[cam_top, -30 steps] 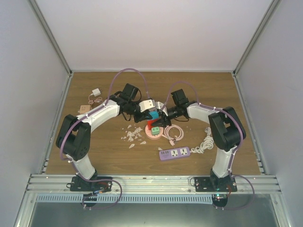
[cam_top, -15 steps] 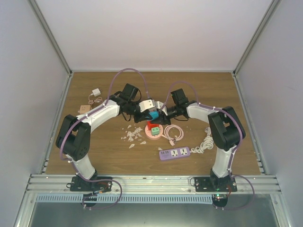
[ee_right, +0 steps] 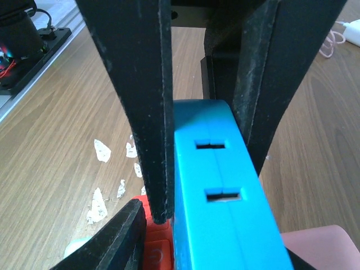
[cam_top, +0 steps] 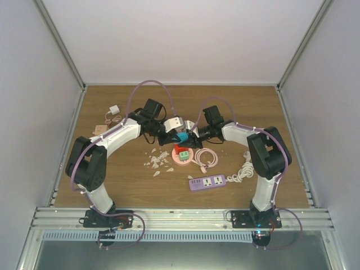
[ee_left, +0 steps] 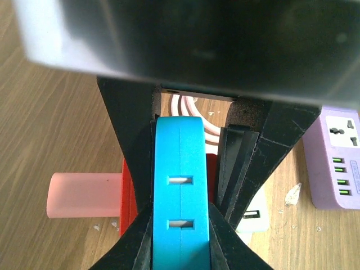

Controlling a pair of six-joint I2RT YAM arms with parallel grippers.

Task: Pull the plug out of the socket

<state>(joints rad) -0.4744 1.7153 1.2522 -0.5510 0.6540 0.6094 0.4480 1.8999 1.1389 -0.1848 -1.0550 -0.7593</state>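
A blue block (cam_top: 183, 136) with two slots in its face hangs above the table's middle, and a red part (cam_top: 181, 147) is joined to its underside. I cannot tell which of them is the plug and which the socket. My left gripper (cam_top: 171, 136) comes in from the left and my right gripper (cam_top: 193, 138) from the right. In the left wrist view the left gripper (ee_left: 181, 185) is shut on the blue block (ee_left: 180, 157), with the red part (ee_left: 128, 191) beside it. In the right wrist view the right gripper (ee_right: 208, 169) squeezes the blue block (ee_right: 225, 225), its left finger over the red part (ee_right: 160, 253).
Under the grippers lies a pink disc (cam_top: 183, 159) with a green block (cam_top: 184, 153) on it. A coiled pink cable (cam_top: 207, 157) and a purple power strip (cam_top: 207, 182) lie to the right. White scraps (cam_top: 157, 163) litter the wood. A white charger (cam_top: 114, 109) sits far left.
The right gripper has closed its fingers onto the blue block. Both arms have stayed almost where they were.
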